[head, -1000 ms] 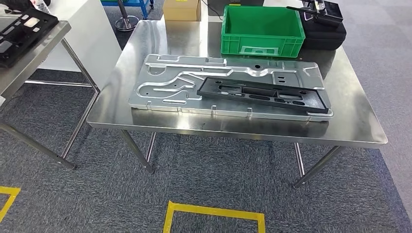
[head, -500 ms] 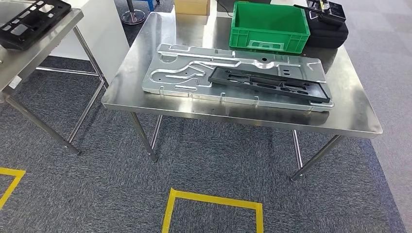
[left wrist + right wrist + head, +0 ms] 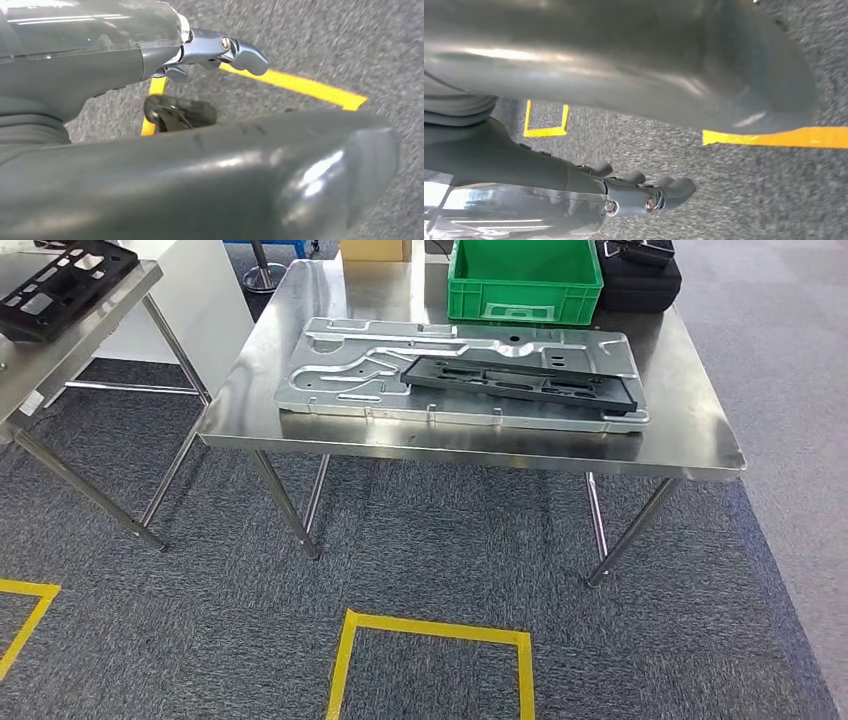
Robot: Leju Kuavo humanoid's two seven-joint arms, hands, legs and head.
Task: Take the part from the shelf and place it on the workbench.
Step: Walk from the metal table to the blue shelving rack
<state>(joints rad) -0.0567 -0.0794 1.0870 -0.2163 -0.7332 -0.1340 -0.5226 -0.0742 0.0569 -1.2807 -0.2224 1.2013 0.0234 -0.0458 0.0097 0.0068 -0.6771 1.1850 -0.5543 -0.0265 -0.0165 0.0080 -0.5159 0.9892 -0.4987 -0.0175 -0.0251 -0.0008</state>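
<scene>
A long black plastic part (image 3: pixel 520 383) lies on a stamped silver plate (image 3: pixel 350 370) on the steel workbench (image 3: pixel 690 425). A second black part (image 3: pixel 62 282) rests on the steel shelf table (image 3: pixel 70 345) at the far left. Both arms hang down over the grey carpet. My left hand (image 3: pixel 125 150) holds nothing, its fingers (image 3: pixel 220 47) stretched out apart from the thumb. My right hand (image 3: pixel 524 160) is empty as well, fingers (image 3: pixel 644 192) extended away from the thumb.
A green bin (image 3: pixel 525 280), a black case (image 3: pixel 640 280) and a cardboard box (image 3: pixel 375 248) stand along the workbench's far side. A yellow tape square (image 3: pixel 430 630) marks the carpet in front of the bench. A white cabinet (image 3: pixel 205 290) stands between the two tables.
The whole picture has shifted: the camera has moved, and the workbench now sits higher and more to the left in the head view. The parts on the tables have not moved.
</scene>
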